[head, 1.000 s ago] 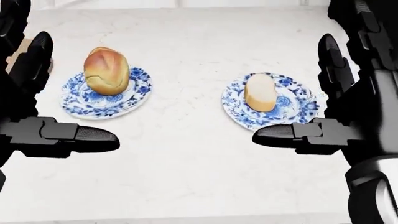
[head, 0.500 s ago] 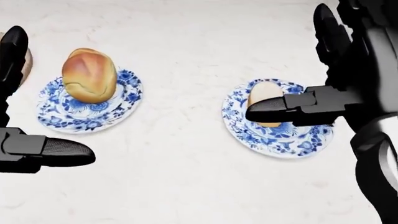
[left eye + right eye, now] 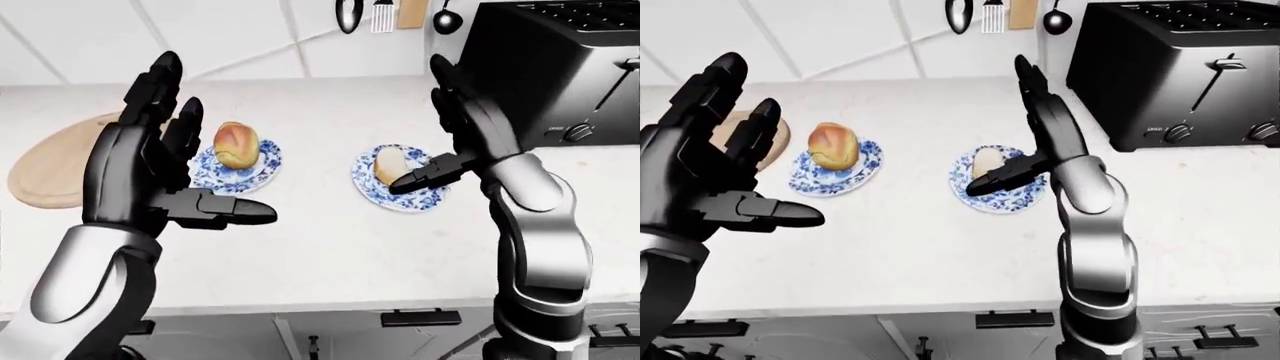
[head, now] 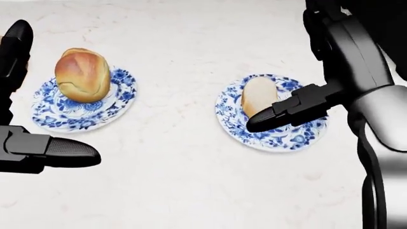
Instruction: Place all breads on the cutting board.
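A round golden bread roll (image 4: pixel 81 74) stands on a blue-patterned plate (image 4: pixel 44 117) at the left of the head view. A pale bread piece (image 4: pixel 257 97) lies on a second blue plate (image 4: pixel 280 138) at the right. My right hand (image 3: pixel 425 127) is open. Its thumb (image 4: pixel 286 112) reaches across that plate just beside the pale bread, and nothing is gripped. My left hand (image 3: pixel 205 150) is open and empty, held above the counter at the lower left of the roll. The wooden cutting board (image 3: pixel 55 161) lies at the left of the left-eye view, bare where visible.
A black toaster (image 3: pixel 560 67) stands on the white counter (image 3: pixel 330 247) at the right. Kitchen utensils (image 3: pixel 348 15) hang on the wall at the top. Cabinet drawers (image 3: pixel 420 319) run below the counter's near edge.
The head view has shifted and drawn closer to the plates. My right hand has moved left and up, so its thumb now lies over the right plate next to the pale bread.
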Controlling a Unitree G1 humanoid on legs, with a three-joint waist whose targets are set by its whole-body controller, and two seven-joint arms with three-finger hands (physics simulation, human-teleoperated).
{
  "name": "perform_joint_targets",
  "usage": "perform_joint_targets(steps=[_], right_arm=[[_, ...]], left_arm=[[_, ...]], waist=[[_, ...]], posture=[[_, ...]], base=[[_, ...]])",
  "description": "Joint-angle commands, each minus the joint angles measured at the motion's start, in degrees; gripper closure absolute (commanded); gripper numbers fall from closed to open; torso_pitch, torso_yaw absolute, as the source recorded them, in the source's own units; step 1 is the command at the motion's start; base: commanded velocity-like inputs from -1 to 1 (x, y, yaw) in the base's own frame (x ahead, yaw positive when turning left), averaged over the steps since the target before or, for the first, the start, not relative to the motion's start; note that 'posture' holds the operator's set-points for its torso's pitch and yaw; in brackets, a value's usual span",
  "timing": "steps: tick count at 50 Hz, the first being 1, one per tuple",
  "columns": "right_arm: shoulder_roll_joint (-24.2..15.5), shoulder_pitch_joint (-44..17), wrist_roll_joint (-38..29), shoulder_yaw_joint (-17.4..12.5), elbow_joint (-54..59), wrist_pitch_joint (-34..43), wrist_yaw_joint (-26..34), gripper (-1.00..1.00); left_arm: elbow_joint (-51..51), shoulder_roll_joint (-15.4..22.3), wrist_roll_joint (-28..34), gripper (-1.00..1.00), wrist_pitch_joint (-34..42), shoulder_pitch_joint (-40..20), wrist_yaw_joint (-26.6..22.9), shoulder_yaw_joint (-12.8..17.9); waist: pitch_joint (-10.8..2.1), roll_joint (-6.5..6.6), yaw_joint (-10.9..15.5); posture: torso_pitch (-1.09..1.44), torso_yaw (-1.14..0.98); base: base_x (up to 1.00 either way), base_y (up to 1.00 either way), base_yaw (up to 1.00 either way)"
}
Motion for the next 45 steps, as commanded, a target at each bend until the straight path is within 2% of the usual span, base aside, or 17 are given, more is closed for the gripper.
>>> perform_joint_targets(steps=[1,3,4,5,6,8,9,13,21,29,37,41,45], right_arm=[[0.34,-1.13,-2.34,-0.48,-1.32,-2.81,0.82,-0.92],[1.19,-0.86,-3.77,-0.1,-0.46,-3.74,1.23,-0.87],[1.61,-0.72,-4.35,0.05,0.2,-4.53,1.43,-0.71],[1.87,-0.71,-4.77,0.06,0.74,-5.13,1.59,-0.65],[2.14,-0.67,-5.09,0.04,1.07,-5.45,1.8,-0.47],[2.43,-0.69,-5.54,-0.27,1.77,-6.07,2.07,-0.33],[2.59,-0.45,-5.73,-0.36,2.29,-6.65,2.16,-0.13],[2.76,-0.37,-6.14,-0.73,3.21,-7.45,2.37,-0.24],[3.19,-0.4,-6.54,-0.71,5.78,-9.5,1.65,-0.33],[2.78,-1.38,-6.62,-1.22,9.76,-11.84,0.64,-0.57],[2.4,-1.26,-6.37,-1.53,12.35,-13.72,0.03,-0.55],[2.7,-0.83,-6.36,-1.19,14.89,-15.52,-0.67,-0.42],[2.77,-0.6,-6.66,-1.03,16.43,-16.8,-0.96,-0.38]], left_arm=[[-0.73,0.62,-0.46,-1.0,-1.67,-1.36,0.67,0.51],[-0.52,0.99,-1.25,-1.0,-1.51,-1.91,1.22,0.71],[-0.32,1.15,-1.31,-1.0,-1.95,-1.72,1.31,0.55],[-0.18,1.24,-1.26,-1.0,-2.38,-1.44,1.33,0.36],[-0.15,1.25,-1.26,-1.0,-2.65,-1.18,1.39,0.22],[-0.47,1.25,-1.81,-1.0,-2.3,-1.23,1.82,0.46],[-0.61,1.37,-2.41,-1.0,-1.91,-1.5,2.15,0.91],[-0.52,1.73,-3.27,-1.0,-2.2,-1.43,2.88,0.93],[-0.36,2.23,-3.85,-1.0,-3.36,-0.47,3.29,0.65],[-0.15,2.46,-3.9,-1.0,-3.86,-0.24,3.47,0.25],[-0.02,2.34,-3.43,-1.0,-4.16,-0.11,3.29,-0.13],[-0.39,2.3,-3.85,-1.0,-3.71,-0.14,3.39,0.39],[-0.39,2.34,-3.66,-1.0,-4.17,0.33,3.12,0.32]], waist=[[-1.19,0.0,-0.01],[-1.22,0.09,-0.03],[-1.25,0.14,-0.03],[-1.26,0.19,-0.05],[-1.28,0.23,-0.08],[-1.4,0.31,-0.11],[-1.45,0.34,-0.11],[-1.5,0.39,-0.1],[-1.69,0.43,-0.06],[-1.85,0.43,0.01],[-1.95,0.37,0.06],[-1.98,0.39,0.03],[-2.01,0.41,0.01]], posture=[[0.0,0.0],[0.0,0.0],[0.0,0.0],[0.0,0.0],[0.0,0.0],[0.0,0.0],[0.0,0.0],[0.0,0.0],[0.0,0.0],[0.0,0.0],[0.0,0.0],[0.0,0.0],[0.0,0.0]], base=[[0.0,0.0,0.0],[0.0,0.0,0.0],[0.0,0.0,0.0],[0.0,0.0,0.0],[0.0,0.0,0.0],[0.0,0.0,0.0],[0.0,0.0,0.0],[0.0,0.0,0.0],[0.0,0.0,0.0],[0.0,0.0,0.0],[0.0,0.0,0.0],[0.0,0.0,0.0],[0.0,0.0,0.0]])
